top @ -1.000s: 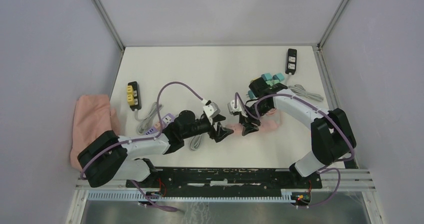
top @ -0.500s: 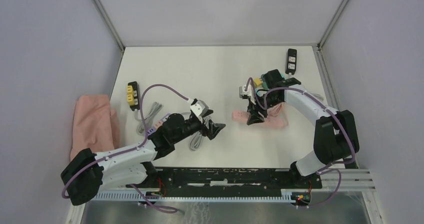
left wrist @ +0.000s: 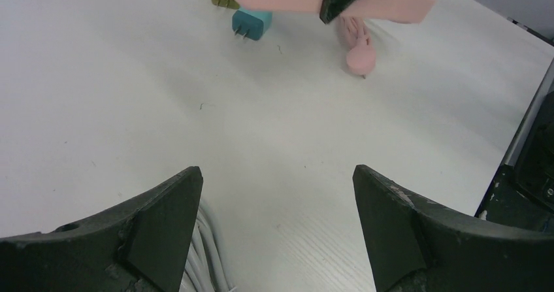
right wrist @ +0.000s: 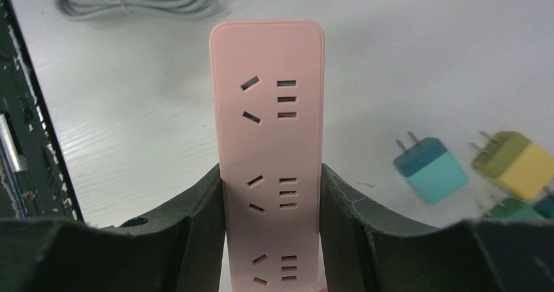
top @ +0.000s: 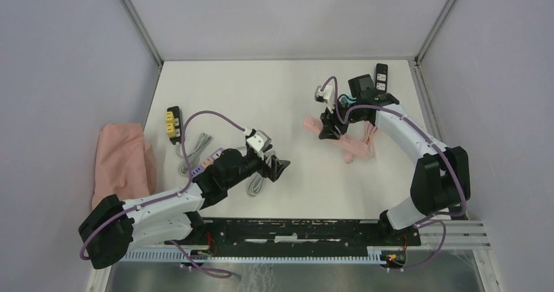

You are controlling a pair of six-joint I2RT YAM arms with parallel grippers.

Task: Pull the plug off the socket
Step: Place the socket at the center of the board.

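Just right of the middle, the right gripper (right wrist: 269,200) is clamping the pink strip (right wrist: 268,96), likely needing a level set-down; the left gripper (left wrist: 274,181) is gaping empty.

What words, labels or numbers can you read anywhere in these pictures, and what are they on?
No text can be read anywhere.
Pink power strip, held in the right tool: only socket holes, no print.
Black power strip at the far right: marks too small to read.
Teal plug and yellow plug: the faces in view are blank.
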